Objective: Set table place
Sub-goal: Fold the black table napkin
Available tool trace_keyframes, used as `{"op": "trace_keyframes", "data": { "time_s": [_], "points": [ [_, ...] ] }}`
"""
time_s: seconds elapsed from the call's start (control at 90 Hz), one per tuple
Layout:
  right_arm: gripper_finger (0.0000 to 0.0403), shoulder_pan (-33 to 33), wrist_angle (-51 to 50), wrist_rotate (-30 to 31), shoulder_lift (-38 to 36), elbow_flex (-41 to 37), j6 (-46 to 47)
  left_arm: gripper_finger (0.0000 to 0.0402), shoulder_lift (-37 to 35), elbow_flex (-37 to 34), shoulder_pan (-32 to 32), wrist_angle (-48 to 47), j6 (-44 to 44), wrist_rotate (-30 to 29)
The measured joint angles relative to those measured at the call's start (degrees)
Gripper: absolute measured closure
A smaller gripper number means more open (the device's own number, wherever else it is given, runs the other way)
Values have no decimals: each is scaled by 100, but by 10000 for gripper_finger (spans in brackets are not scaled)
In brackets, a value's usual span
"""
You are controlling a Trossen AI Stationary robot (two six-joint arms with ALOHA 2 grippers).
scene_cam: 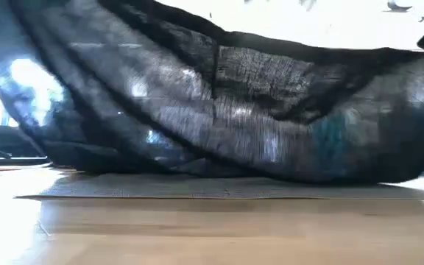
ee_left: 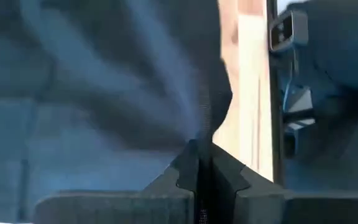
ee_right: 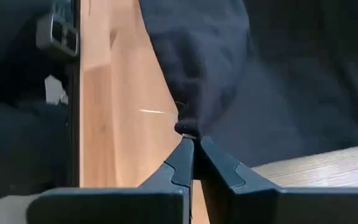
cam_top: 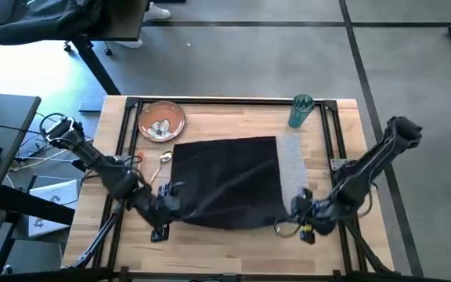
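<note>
A black cloth napkin (cam_top: 225, 180) is spread over the grey woven placemat (cam_top: 290, 160), whose right strip shows beside it. My left gripper (cam_top: 171, 192) is shut on the napkin's near left corner and my right gripper (cam_top: 296, 205) on its near right corner. In the low view the napkin (scene_cam: 219, 103) hangs as a sagging sheet above the placemat (scene_cam: 219, 188). An orange-brown plate (cam_top: 161, 121) rests at the table's far left, with cutlery (cam_top: 163, 159) lying just in front of it. A teal cup (cam_top: 300, 111) stands at the far right. My left gripper pinches the napkin's near left corner (ee_left: 199, 138) between its two shut fingers, coming from the table's left. The cloth runs away from the fingertips in folds, raised off the table. My right gripper pinches the napkin's near right corner (ee_right: 188, 124) between its two shut fingers, coming from the table's right. The corner is bunched at the fingertips and held above the wood; the cloth sags slack between the two grippers.
Bare wood (cam_top: 225, 247) lies along the near edge in front of the napkin. A black rail frame (cam_top: 233, 100) edges the tabletop. A desk with cables (cam_top: 6, 149) stands off the table's left side.
</note>
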Motion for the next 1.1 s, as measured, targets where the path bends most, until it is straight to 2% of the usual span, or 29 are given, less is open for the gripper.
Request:
{"op": "trace_keyframes", "data": {
  "time_s": [0.156,0.344,0.511,0.722,0.911,0.989,1.1],
  "points": [
    [403,241,49,-4,628,179,219,402,18,-474,-259,538,-496,19],
    [403,184,232,-195,1145,204,95,394,125,-871,-462,977,-841,170],
    [403,188,466,-404,1377,204,117,349,426,-944,-660,1169,-1050,337],
    [403,190,474,-454,1432,204,222,279,887,-944,-766,1263,-996,987],
    [403,137,476,-490,1423,204,220,252,1077,-944,-780,1686,-943,1490],
    [403,135,474,-497,1423,204,218,250,1083,-944,-806,2050,-917,1399],
    [403,108,474,-497,1421,204,218,255,1130,-935,-920,2450,-641,918]
  ]
}}
